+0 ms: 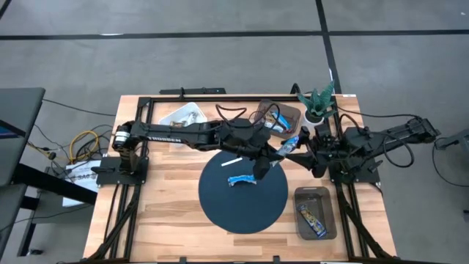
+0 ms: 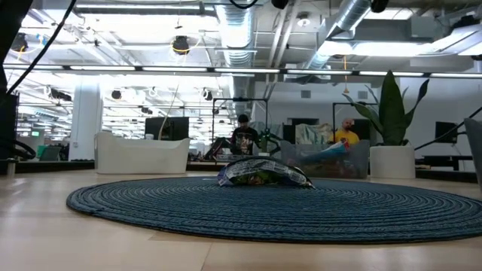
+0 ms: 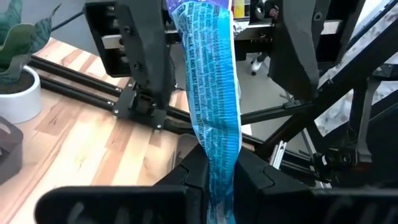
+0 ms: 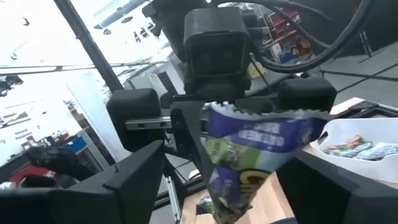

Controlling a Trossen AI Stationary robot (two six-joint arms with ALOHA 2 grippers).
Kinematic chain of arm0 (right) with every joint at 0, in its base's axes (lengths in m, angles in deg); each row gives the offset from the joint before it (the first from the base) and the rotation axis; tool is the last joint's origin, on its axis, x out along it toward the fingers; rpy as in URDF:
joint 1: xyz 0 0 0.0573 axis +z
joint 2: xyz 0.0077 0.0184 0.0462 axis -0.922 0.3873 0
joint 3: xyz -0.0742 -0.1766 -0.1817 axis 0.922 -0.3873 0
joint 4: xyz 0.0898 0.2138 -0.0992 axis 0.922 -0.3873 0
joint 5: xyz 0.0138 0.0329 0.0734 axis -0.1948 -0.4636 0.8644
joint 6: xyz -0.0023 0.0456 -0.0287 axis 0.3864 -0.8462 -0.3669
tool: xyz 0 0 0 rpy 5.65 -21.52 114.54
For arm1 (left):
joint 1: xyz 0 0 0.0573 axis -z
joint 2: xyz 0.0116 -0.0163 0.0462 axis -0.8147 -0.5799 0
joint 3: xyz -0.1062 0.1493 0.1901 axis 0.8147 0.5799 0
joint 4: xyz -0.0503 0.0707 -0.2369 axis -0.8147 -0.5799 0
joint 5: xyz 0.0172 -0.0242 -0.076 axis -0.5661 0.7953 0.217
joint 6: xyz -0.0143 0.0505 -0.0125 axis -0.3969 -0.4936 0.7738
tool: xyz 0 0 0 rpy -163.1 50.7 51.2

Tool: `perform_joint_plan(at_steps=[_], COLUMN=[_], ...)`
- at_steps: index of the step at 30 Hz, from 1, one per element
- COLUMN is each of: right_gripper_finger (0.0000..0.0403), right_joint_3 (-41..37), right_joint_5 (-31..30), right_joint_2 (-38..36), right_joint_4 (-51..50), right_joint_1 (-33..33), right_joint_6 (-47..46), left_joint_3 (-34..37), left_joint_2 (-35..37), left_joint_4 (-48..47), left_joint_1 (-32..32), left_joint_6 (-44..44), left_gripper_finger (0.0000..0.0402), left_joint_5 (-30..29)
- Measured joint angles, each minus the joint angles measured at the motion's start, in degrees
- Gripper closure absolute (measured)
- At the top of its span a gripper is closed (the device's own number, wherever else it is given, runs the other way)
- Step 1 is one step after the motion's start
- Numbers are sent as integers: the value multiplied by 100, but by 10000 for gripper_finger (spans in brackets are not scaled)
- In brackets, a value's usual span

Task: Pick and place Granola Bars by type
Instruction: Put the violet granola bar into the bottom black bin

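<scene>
My left gripper (image 1: 281, 149) reaches over the far right rim of the round dark mat (image 1: 220, 209) and is shut on a blue granola bar (image 1: 291, 142), held in the air. In the left wrist view the bar (image 3: 211, 93) runs away from my fingers toward my right gripper (image 1: 305, 148). My right gripper (image 4: 233, 180) is open, its fingers on either side of the bar's free crimped end (image 4: 261, 121), apart from it. A second blue bar (image 1: 240, 180) lies flat on the mat and also shows in the low view (image 2: 263, 175). My left gripper pinches one end of the blue bar (image 3: 221, 165) between its two fingers. The fingers lie along the bar's length, coming from the table's left. The bar is lifted clear of the table and sticks out past the fingertips toward the right gripper.
A thin white strip (image 1: 231, 162) lies on the mat. A white bin (image 1: 183, 116) and a brown bin (image 1: 287, 111) with bars stand at the far edge. A grey bin (image 1: 326, 198) near right holds a multicoloured bar (image 1: 311, 217). A potted plant (image 1: 320, 103) stands far right.
</scene>
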Motion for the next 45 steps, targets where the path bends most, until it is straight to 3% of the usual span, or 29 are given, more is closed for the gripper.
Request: perform_joint_plan(at_steps=[5,14,19,26,33,36,39,42,45], right_gripper_finger=[172,329,381,380,380,391,391,379,372], right_joint_3=[0,0,0,0,0,0,0,0,0], right_joint_5=[3,-13,4,9,215,605,1412,2287,2756], right_joint_2=[4,4,4,-7,-237,-411,-588,-734,-868], right_joint_4=[-4,-6,-6,-78,-636,-1028,-1577,-2319,-3065], right_joint_1=[0,-54,-111,-109,-100,-100,-68,101,365], right_joint_6=[-8,-6,94,138,-20,-362,-1050,-1894,-2571], left_joint_3=[0,0,-2,-2,-7,-7,-7,-7,-7], left_joint_2=[0,0,2,2,7,7,7,7,9], left_joint_4=[-1,22,30,2,-577,-985,-1207,-1220,-1220], left_joint_1=[-2,-4,-6,-17,-55,-72,-72,-72,-78], left_joint_6=[0,-16,-33,-37,-20,-38,-123,-197,-207], left_gripper_finger=[367,368,364,339,259,228,206,195,192], left_joint_5=[0,-1,-42,-43,98,155,149,151,149])
